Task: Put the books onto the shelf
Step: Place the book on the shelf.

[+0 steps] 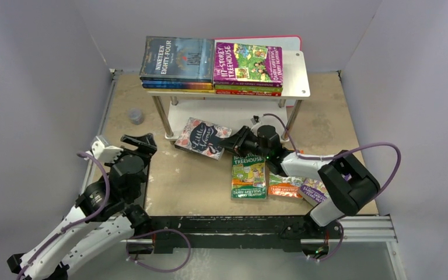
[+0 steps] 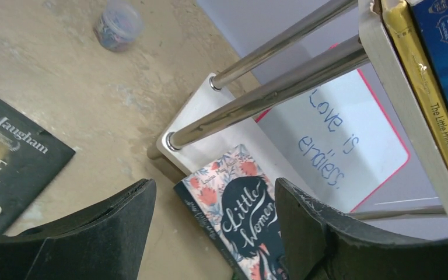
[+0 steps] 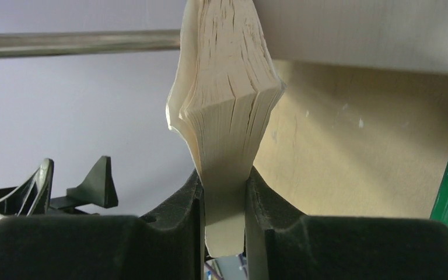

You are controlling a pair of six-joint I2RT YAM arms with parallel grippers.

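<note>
The shelf stands at the back with two stacks of books on its top board, one under "Nineteen Eighty-Four" and one under a "Storey Treehouse" title. The floral "Little Women" lies in front of the shelf legs. My right gripper is shut on its page edge. My left gripper hangs open to the left of it, holding nothing. Its wrist view shows "Little Women" beyond the spread fingers and a black Maugham book flat on the table.
Three colourful paperbacks lie under my right arm. A small jar sits left of the shelf. A pink-edged whiteboard leans behind the shelf. Grey walls close in the sides and back.
</note>
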